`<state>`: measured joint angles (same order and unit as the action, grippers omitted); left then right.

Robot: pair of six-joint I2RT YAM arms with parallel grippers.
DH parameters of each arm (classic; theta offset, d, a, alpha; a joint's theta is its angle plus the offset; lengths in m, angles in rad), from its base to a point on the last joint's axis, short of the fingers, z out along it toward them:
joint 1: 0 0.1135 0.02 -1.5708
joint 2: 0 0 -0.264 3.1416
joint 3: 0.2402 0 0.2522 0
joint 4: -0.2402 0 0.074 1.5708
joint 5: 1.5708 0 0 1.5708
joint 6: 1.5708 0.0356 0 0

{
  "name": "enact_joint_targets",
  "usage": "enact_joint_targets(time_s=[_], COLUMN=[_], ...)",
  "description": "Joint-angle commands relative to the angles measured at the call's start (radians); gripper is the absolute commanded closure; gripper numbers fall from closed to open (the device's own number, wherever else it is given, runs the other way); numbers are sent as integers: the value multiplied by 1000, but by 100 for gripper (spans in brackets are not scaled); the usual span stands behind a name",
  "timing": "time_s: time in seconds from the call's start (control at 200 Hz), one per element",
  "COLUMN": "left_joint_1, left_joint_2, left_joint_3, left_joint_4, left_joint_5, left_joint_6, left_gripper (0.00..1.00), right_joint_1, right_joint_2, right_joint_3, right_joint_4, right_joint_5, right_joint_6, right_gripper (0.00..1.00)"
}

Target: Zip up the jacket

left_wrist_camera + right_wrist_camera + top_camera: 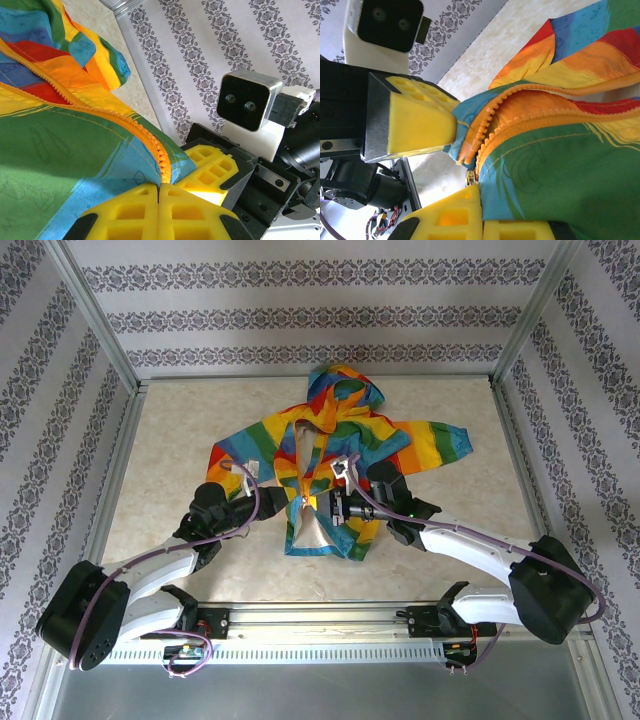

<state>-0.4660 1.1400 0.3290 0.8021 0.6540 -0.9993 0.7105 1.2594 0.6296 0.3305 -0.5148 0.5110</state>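
Observation:
The rainbow-striped hooded jacket lies on the table with the bottom of its front held up above it, open in a narrow V. Both grippers meet at the bottom of its orange zipper. My left gripper is shut on one front edge, with zipper teeth running into its yellow pads. My right gripper is shut on the blue-green hem of the other front panel. A small metal slider sits just above its fingertip. The two rows of teeth lie side by side, unjoined, at the bottom end.
The beige table is fenced by aluminium posts and patterned walls. The jacket's sleeves spread to both sides. The other arm's yellow finger and its camera housing sit very close to each wrist.

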Motion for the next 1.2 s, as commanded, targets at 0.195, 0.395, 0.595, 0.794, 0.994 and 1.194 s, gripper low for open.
enact_joint_targets(time_s=[0.195, 0.395, 0.595, 0.794, 0.994, 1.194], left_joint_1=[-11, -13, -12, -12, -7, -1], left_joint_2=[2, -5, -31, -91, -150, -151], left_joint_3=[-13, -16, -36, -43, -44, -55], left_joint_4=[71, 79, 76, 18, -29, -9], left_joint_5=[33, 44, 36, 15, -36, -65], left_joint_6=[18, 13, 5, 22, 40, 25], left_gripper=[100, 100, 100, 100, 100, 100], right_joint_1=[4, -2, -9, -20, -23, -23], right_joint_2=[16, 45, 77, 86, 83, 83], right_joint_3=[-7, 7, 22, 24, 16, 10], right_joint_4=[105, 151, 200, 220, 228, 238], right_joint_5=[-34, -42, -58, -71, -85, -102], right_joint_6=[12, 16, 24, 27, 23, 26], right_gripper=[100, 100, 100, 100, 100, 100])
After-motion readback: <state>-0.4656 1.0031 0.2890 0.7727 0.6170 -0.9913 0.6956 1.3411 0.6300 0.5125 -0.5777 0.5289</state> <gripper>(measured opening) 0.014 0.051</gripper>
